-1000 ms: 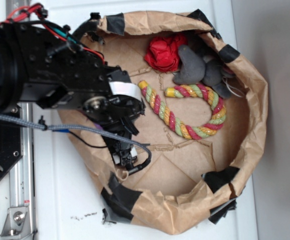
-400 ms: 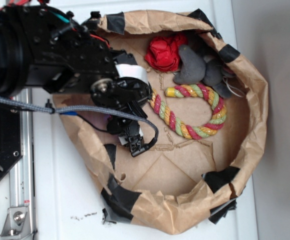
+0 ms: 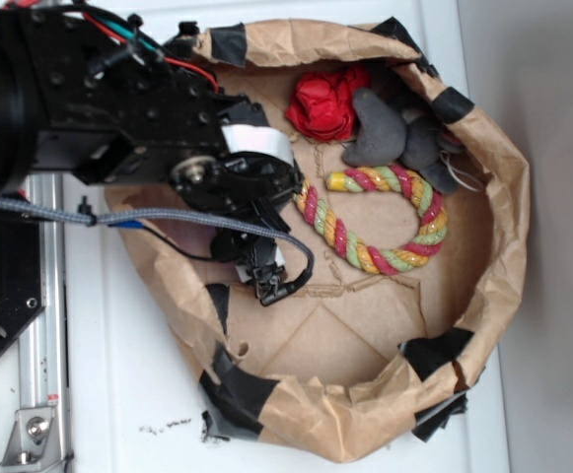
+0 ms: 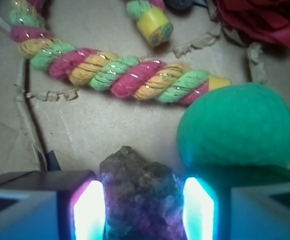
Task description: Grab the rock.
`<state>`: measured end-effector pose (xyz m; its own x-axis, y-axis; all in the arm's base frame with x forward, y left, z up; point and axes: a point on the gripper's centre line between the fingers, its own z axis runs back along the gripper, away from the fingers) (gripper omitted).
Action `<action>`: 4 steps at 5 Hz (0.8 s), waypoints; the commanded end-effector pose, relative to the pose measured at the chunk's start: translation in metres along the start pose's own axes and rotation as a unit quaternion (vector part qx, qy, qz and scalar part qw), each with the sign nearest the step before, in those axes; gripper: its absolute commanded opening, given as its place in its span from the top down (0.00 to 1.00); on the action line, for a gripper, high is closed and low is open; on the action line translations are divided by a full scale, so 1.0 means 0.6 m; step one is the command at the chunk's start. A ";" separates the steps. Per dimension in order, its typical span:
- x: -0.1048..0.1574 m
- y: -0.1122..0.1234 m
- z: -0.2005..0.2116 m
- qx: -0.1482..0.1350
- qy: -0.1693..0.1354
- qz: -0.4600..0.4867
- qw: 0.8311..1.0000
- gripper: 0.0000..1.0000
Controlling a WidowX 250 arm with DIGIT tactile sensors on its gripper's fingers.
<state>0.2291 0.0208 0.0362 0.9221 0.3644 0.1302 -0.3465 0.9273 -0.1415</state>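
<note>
We're sitting low in the paper-lined basket, gripper clamped on the rock, pads pressing both sides. Green ball is crowding the right pad, touching it; rope toy is lying just ahead w/ red cloth beyond.

No legible text, label, brand, number or sign anywhere.

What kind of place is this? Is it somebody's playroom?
More likely a robot test bench: a black robot arm on a white table reaches into a taped brown paper bin holding a striped rope toy.
</note>
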 end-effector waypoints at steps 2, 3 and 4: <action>0.074 -0.079 0.196 -0.032 -0.027 -0.116 0.992 1.00; 0.084 -0.096 0.228 -0.044 -0.025 -0.140 0.989 1.00; 0.080 -0.100 0.214 -0.013 -0.023 -0.146 0.989 1.00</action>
